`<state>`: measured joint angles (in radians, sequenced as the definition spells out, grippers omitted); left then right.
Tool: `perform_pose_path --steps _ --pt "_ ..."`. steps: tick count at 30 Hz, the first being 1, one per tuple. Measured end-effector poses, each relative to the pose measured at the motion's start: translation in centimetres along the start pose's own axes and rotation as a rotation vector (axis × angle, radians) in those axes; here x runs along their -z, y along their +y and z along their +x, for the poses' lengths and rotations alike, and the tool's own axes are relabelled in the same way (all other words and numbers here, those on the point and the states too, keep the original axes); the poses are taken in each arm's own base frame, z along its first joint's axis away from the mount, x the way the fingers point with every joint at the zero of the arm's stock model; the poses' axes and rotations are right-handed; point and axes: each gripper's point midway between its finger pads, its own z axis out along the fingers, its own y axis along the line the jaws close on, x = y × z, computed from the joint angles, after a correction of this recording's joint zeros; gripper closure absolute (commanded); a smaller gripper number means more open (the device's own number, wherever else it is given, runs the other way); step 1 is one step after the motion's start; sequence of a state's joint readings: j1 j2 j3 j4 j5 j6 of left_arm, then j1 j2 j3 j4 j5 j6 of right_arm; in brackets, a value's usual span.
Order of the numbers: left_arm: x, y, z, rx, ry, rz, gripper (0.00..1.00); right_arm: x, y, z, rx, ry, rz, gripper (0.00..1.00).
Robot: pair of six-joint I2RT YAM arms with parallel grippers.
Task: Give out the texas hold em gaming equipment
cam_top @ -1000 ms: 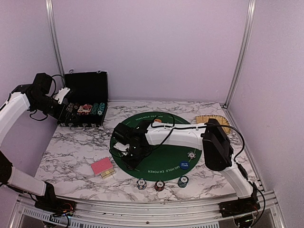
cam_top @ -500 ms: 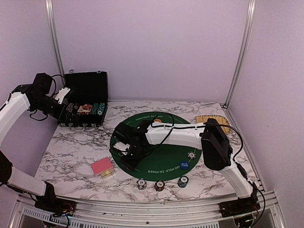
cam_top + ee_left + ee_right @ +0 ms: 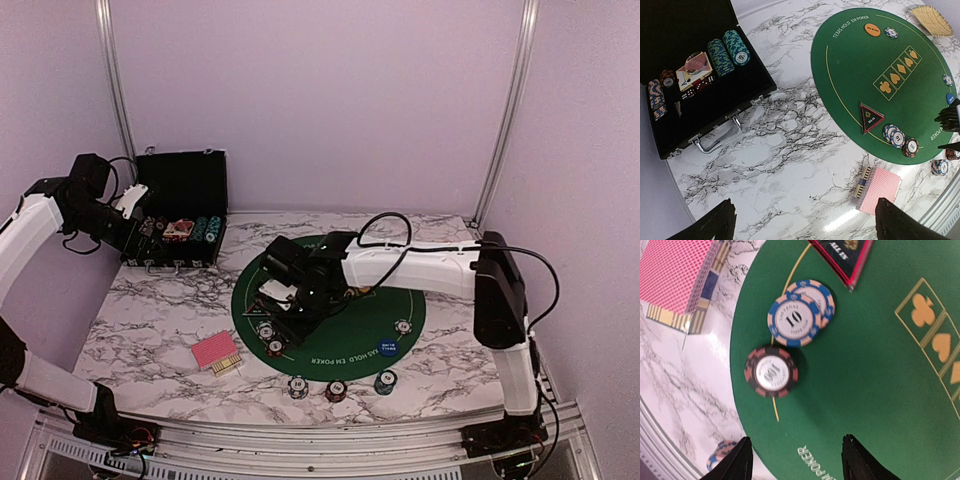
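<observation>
Three poker chips lie flat, faces up, at the near-left rim of the round green felt mat [image 3: 870,370]: two blue-and-cream chips [image 3: 794,315] overlap each other, and a black-and-red chip [image 3: 771,371] sits just beside them, not touching. The right fingers [image 3: 740,462] hang above this spot, spread apart with nothing between them. Just beyond the chips the black triangular button [image 3: 870,118] lies flat, one corner at the mat's yellow line and the opposite side facing inward. The red-backed card deck [image 3: 881,189] rests back up on the marble worktop [image 3: 790,165] just off the mat, its long axis skewed to the worktop's edges. Three stacks of chips [image 3: 336,390] form a left-to-right row near the front edge. An orange button [image 3: 871,30] and a chip sit at the mat's far side, a blue button [image 3: 388,348] near its right front. The left fingers [image 3: 715,226] are spread wide and empty near the open black case [image 3: 715,107], which holds rows of chips.
</observation>
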<state>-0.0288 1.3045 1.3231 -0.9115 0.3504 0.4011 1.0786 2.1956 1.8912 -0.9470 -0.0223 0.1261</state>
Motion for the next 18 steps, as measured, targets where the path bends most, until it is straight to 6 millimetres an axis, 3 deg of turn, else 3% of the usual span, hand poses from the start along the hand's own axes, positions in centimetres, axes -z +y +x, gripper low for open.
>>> perform_pose_path --steps 4,7,14,18 --pt "0.0 0.0 0.0 0.0 0.0 0.0 0.01 3.8 0.0 2.7 -0.014 -0.01 -0.002 0.31" --pt "0.0 0.0 0.0 0.0 0.0 0.0 0.01 5.0 0.9 5.3 -0.01 0.004 -0.012 0.25" --pt "0.0 0.0 0.0 0.0 0.0 0.0 0.01 2.5 3.8 13.3 0.025 0.185 -0.062 0.21" --pt "0.0 0.0 0.0 0.001 0.0 0.0 0.01 2.1 3.9 14.5 0.017 0.216 -0.068 0.22"
